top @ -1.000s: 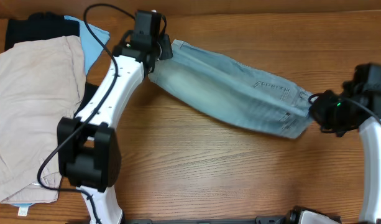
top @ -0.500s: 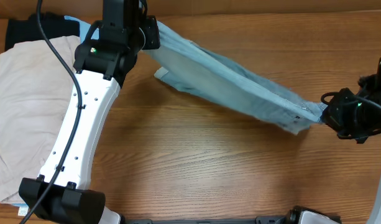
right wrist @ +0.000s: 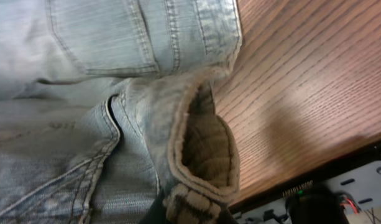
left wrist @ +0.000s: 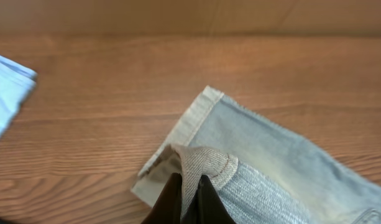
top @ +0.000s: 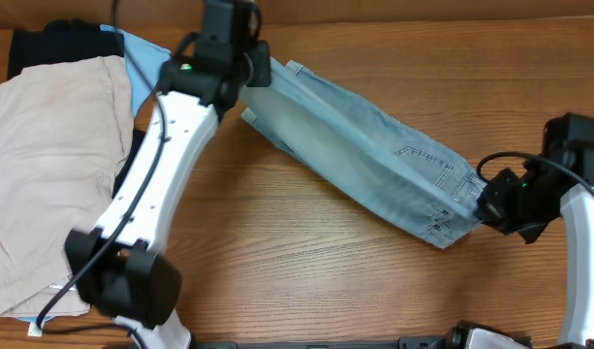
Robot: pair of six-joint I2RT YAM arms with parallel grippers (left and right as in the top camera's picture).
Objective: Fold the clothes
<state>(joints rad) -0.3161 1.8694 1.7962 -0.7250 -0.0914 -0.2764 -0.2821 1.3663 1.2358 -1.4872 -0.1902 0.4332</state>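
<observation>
Nearest, in front of the denim shorts (top: pixel 355 145), lies a bare stretch of the wooden desk (top: pixel 306 271). At the shorts' near right end, the right claw (top: pixel 481 206) is clenched on the waistband. The right wrist view shows the thick band bunched and folded over at the grip, with a stitched back pocket just beyond it.

From there the shorts run as a long diagonal strip up and to the left, pulled out between the two arms, with the faded blue cloth facing up. Well off to the left of the shorts, a pair of beige trousers (top: pixel 45 165) is spread flat.

At the shorts' far left end, the left claw (top: pixel 253 73) is clamped on a fold of the cuffed leg hem. In the left wrist view, the dark fingers (left wrist: pixel 171 199) pinch one raised layer while the other cuff lies flat on the wood.

Beyond the trousers and left of that cuff, a black garment (top: pixel 45 39) and a light blue cloth (top: pixel 141 48) sit at the far edge.
</observation>
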